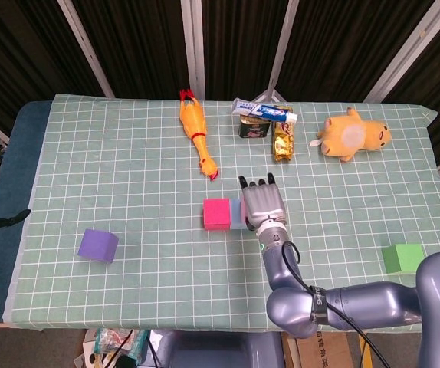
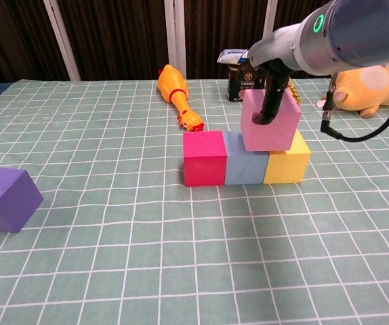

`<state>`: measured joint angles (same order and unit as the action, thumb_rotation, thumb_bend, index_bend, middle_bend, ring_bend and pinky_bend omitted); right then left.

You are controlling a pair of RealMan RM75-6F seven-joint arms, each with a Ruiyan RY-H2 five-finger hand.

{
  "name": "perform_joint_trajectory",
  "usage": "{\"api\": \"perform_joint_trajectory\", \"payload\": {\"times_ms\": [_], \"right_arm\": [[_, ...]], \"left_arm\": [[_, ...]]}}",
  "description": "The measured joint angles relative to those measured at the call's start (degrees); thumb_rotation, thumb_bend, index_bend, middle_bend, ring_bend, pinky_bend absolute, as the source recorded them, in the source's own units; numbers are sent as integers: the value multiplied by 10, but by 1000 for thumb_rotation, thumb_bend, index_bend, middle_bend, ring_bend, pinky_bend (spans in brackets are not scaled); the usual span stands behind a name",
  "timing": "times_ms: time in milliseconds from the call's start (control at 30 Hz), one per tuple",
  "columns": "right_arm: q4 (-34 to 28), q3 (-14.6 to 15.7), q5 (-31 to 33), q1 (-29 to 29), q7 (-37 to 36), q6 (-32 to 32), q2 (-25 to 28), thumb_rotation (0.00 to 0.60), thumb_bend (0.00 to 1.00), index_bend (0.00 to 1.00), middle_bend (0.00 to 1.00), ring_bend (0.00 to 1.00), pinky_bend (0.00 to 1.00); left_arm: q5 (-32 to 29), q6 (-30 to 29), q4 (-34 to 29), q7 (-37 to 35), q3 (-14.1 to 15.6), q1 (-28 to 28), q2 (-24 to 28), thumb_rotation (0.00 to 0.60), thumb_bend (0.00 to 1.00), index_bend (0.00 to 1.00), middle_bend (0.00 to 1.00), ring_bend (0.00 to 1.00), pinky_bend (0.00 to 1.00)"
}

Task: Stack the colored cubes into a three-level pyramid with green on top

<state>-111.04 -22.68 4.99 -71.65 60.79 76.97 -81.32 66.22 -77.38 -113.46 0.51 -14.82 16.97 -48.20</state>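
Base row: magenta cube [image 2: 205,158], pale blue cube [image 2: 244,160] and yellow cube [image 2: 287,160] stand side by side and touching on the green checked cloth [image 2: 99,271]; this level appears complete

Second level: the right hand [image 1: 262,203] grips a pink cube [image 2: 269,120] from above, a dark finger lying down its front face; in the chest view the cube sits over the seam between the pale blue and yellow cubes and looks to be at or just on their tops; whether it rests fully cannot be told, since the hand covers it from the head view; it is slightly skewed relative to the row beneath

Outstanding items: purple cube [image 1: 98,244] lies well apart at the left of the table, presumably the second cube for the middle level, to go over the magenta and pale blue seam; green cube [image 1: 402,258] lies near the right edge, well apart from the stack, untouched and not yet placed on top

Left hand: seen at the far left edge of the head view

Other items noted at the far side, not part of the work: rubber chicken [image 1: 195,130], toothpaste tube [image 1: 264,112] on a dark can [image 1: 254,127], a snack packet [image 1: 283,141], yellow plush toy [image 1: 352,134]

Assessment: roughly half done; first level finished, second level in progress with one cube being seated; release of the pink cube, fetching of the purple, then the green cap remain
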Motion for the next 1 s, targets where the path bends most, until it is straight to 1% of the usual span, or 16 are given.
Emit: {"api": "perform_joint_trajectory", "payload": {"times_ms": [400, 1000], "right_arm": [[14, 8, -9, 5, -13, -11, -7, 600, 409, 0, 321, 187, 0], [12, 13, -14, 3, -9, -6, -4, 600, 409, 0, 322, 187, 0]], "left_arm": [[-5, 1, 0, 3, -1, 1, -1, 600, 105, 0, 7, 0, 51], [-4, -2, -3, 1, -2, 0, 1, 600, 105, 0, 7, 0, 51]]}}
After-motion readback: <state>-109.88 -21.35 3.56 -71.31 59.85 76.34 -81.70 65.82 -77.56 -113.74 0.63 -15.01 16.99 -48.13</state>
